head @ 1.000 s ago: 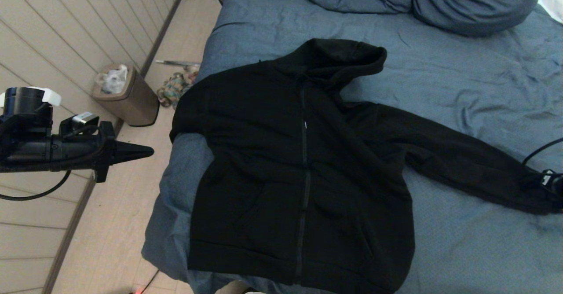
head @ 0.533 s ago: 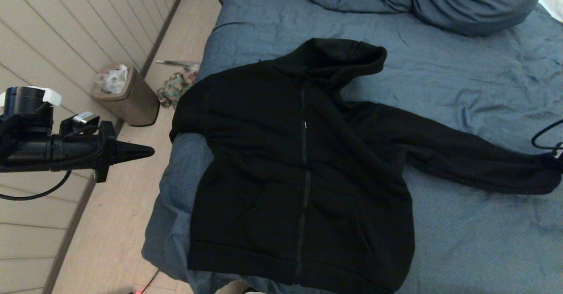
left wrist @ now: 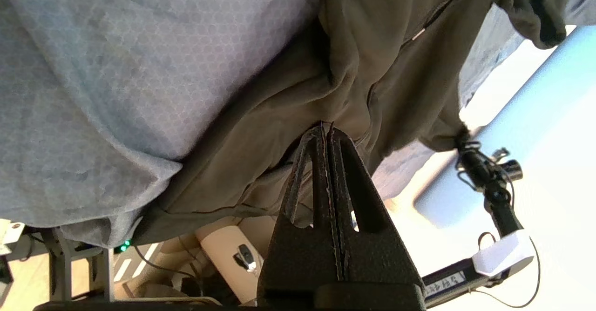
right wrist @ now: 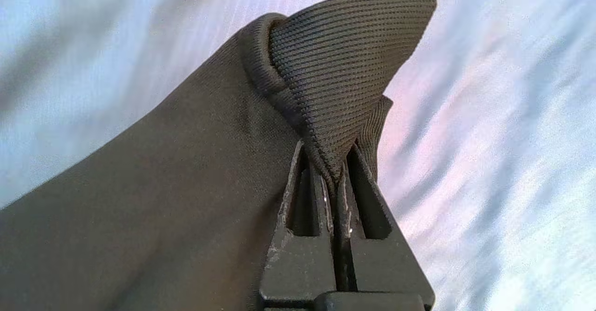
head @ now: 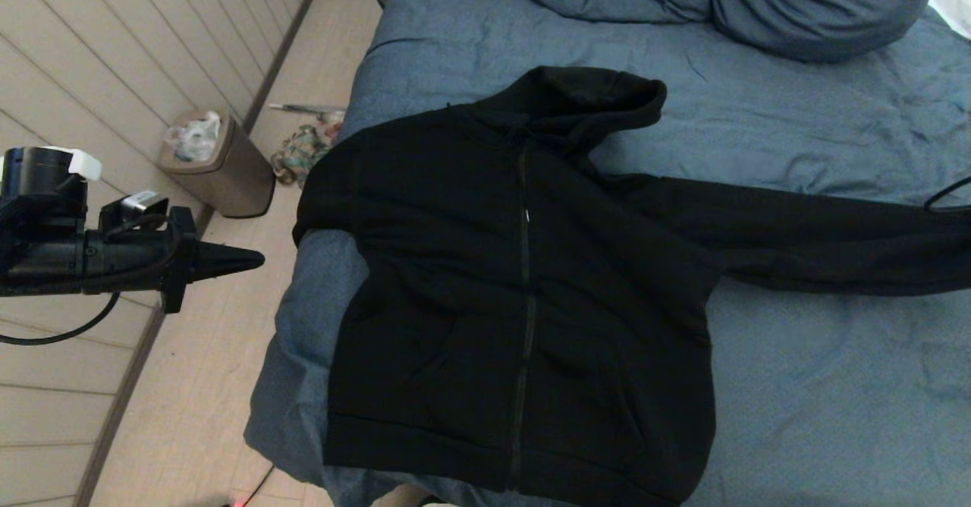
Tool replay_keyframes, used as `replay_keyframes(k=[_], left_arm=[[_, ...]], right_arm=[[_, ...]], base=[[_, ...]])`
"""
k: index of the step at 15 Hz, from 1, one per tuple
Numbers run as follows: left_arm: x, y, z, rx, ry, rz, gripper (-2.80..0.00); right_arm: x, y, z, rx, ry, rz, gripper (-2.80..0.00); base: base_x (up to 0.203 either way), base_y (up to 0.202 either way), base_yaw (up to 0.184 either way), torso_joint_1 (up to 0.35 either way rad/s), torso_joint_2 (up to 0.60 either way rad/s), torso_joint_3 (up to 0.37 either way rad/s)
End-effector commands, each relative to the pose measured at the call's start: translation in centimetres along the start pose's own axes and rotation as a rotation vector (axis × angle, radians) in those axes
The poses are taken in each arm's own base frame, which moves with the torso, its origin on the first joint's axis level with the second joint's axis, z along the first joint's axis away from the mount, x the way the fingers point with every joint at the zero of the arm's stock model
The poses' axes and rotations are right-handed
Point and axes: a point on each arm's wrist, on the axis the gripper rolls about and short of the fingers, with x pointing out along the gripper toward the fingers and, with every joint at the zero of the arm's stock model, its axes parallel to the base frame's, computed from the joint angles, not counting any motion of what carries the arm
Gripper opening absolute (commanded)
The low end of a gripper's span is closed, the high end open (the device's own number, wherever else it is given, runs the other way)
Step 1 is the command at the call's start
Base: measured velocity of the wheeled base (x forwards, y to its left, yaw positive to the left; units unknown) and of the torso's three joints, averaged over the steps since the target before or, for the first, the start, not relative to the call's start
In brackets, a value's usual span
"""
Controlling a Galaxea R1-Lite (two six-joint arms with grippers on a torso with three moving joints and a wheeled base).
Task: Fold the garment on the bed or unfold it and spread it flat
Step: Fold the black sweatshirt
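Blue bed (head: 796, 112) by panelled wall (head: 114, 51); right gripper (right wrist: 336, 173) pinching garment (head: 523, 287) cuff, left gripper (head: 254, 262) closed.

Black garment (head: 523, 279) on slate-blue bed (head: 796, 112)

No readable text anywhere. One small white label (left wrist: 444, 283) sits on the right arm in the left wrist view, with dark marks on it, but they're too small to make out. No brand or number shows on the garment (head: 523, 287).
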Motion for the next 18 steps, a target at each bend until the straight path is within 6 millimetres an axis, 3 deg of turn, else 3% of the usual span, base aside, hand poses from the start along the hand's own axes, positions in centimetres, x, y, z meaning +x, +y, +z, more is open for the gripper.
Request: replay_keyframes(k=[1, 5, 12, 13, 18], left_arm=[[-0.1, 0.0, 0.0, -0.003, 0.002, -0.004, -2.80], [-0.1, -0.1, 0.0, -0.001, 0.000, -0.005, -2.80], [0.1, 0.2, 0.0, -0.009, 0.006, 0.000, -2.80], [0.2, 0.3, 0.0, -0.008, 0.007, 0.000, -2.80], [-0.3, -0.3, -0.2, 0.006, -0.002, -0.007, -2.80]], right_arm=[[-0.5, 0.2, 0.9, 0.006, -0.068, -0.025, -2.80], [-1.0, 0.1, 2.4, -0.047, -0.209, -0.105, -2.80], [1.8, -0.5, 0.3, -0.111, -0.164, -0.126, -2.80], [2.3, -0.7, -0.1, -0.120, -0.153, -0.131, 0.00], [0.5, -0.3, 1.3, -0.123, -0.163, -0.072, 0.00]], base=[[0.000, 0.000, 0.000, 0.000, 0.00, 0.000], [0.000, 0.000, 0.000, 0.000, 0.00, 0.000], [0.000, 0.000, 0.000, 0.000, 0.00, 0.000], [0.000, 0.000, 0.000, 0.000, 0.00, 0.000], [0.000, 0.000, 0.000, 0.000, 0.00, 0.000]])
